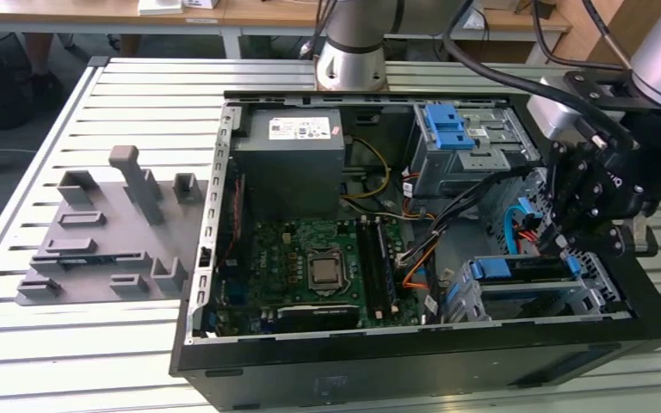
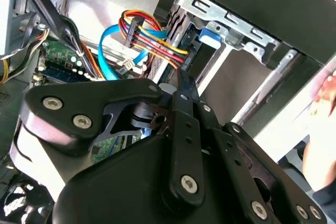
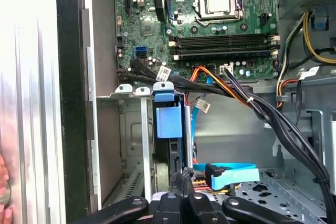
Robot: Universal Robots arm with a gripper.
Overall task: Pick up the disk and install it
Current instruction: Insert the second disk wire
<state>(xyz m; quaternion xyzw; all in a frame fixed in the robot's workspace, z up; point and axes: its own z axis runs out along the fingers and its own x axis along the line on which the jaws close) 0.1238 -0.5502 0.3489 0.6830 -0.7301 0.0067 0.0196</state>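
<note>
The disk [image 3: 168, 129] sat edge-up in the drive cage [image 1: 537, 288] at the open case's four o'clock corner. The gripper [image 1: 563, 241] hovered just above, fingers drawn narrow, holding nothing. Pressing down skewed could jam the carrier or snag the nearby cables [image 2: 152, 38].

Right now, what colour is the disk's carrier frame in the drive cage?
Blue; the carrier frame shows best in the first wrist view.
</note>
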